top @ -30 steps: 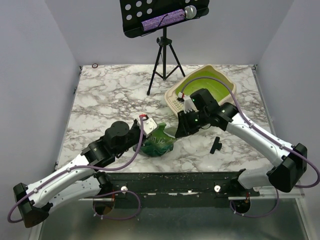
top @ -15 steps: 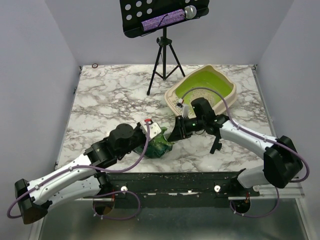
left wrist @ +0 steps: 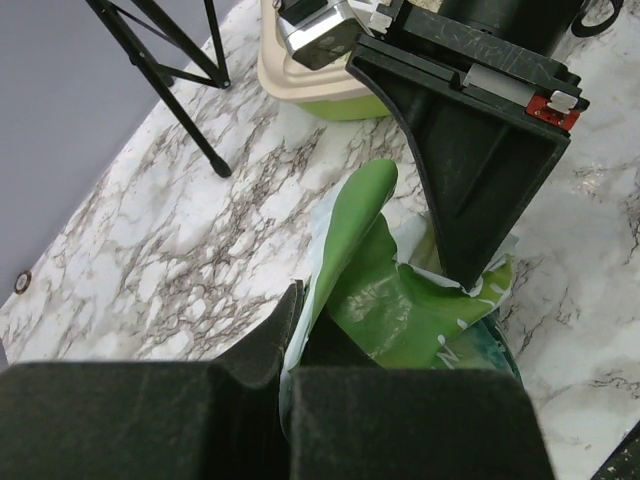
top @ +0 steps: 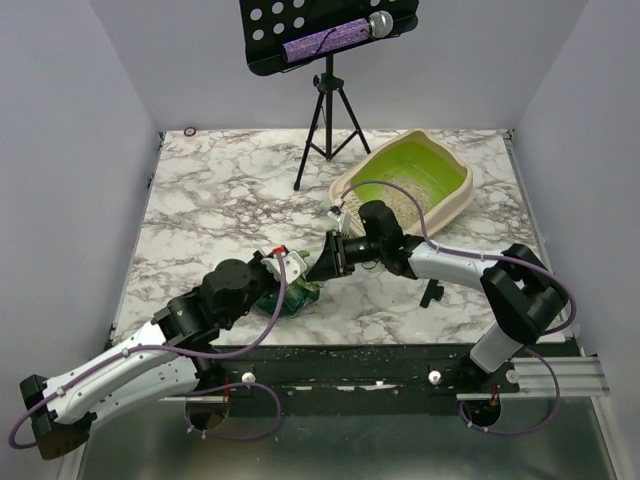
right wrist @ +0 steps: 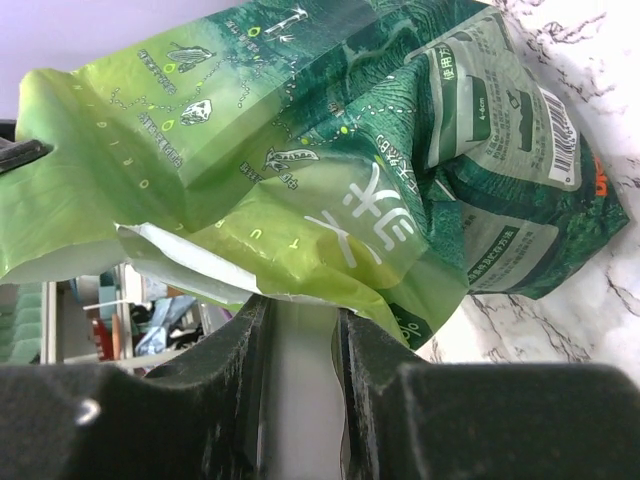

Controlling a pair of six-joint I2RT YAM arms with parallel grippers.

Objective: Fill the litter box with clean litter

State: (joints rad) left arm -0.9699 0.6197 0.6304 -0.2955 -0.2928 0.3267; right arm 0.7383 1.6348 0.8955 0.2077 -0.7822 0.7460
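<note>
My left gripper [left wrist: 285, 375] is shut tight on an edge of the bag [left wrist: 400, 300], whose lower half my own black fingers hide. The film is glossy, crinkled green, pale inside. My right gripper [right wrist: 300, 320], opposite, pinches the bag's far edge between part-closed jaws. Beyond it sits the box [top: 452, 190], beige plastic with rounded corners and lime-green inside, half screened by that arm. Grey-beige litter [top: 392, 200] shows at its near end.

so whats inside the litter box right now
The litter box shows bare green floor, with pale litter at its near end. The right arm covers the near-left corner.
</note>
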